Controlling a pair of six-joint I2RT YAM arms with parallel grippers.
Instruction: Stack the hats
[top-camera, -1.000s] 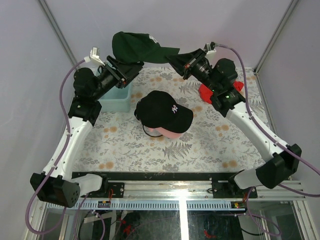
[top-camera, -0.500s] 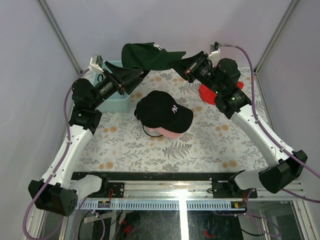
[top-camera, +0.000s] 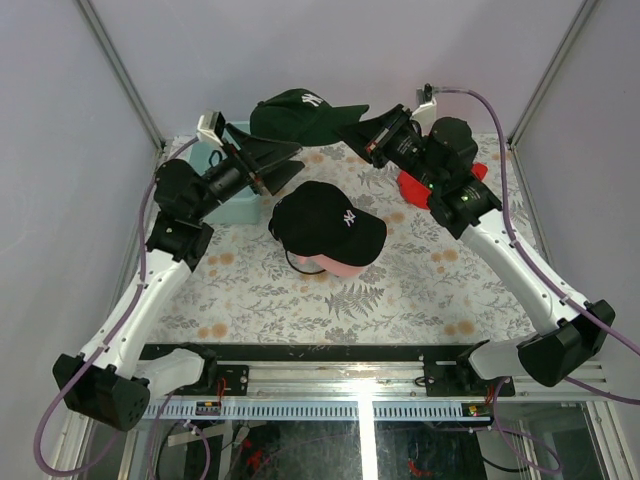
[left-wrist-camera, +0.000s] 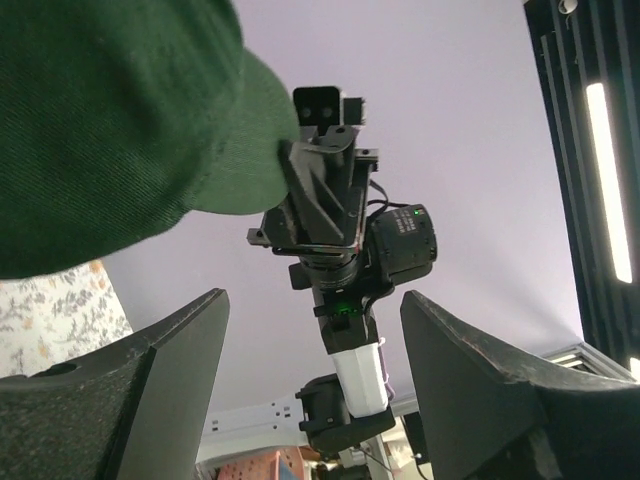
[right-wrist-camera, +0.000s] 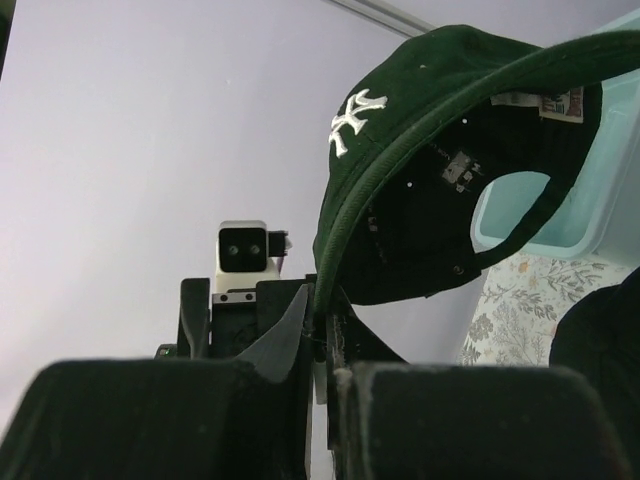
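Note:
A dark green cap (top-camera: 298, 110) with a white logo hangs in the air at the back of the table. My right gripper (top-camera: 348, 126) is shut on its brim; the right wrist view shows the brim edge pinched between the jaws (right-wrist-camera: 325, 315) and the cap's (right-wrist-camera: 450, 130) underside. My left gripper (top-camera: 298, 158) is open and empty just below the cap's crown, which fills the upper left of the left wrist view (left-wrist-camera: 110, 120), apart from that gripper (left-wrist-camera: 315, 300). A black cap (top-camera: 330, 218) sits on the light pink cap (top-camera: 342, 268) at the table's middle.
A mint-green tub (top-camera: 232, 206) stands at the back left, partly under my left arm; it also shows in the right wrist view (right-wrist-camera: 560, 225). A bright red cap (top-camera: 418, 186) lies at the back right under my right arm. The table has a floral cover.
My left gripper has let go of the green cap and opened. The cap has moved right, held only by my right gripper. The left wrist has swung right, under the cap.

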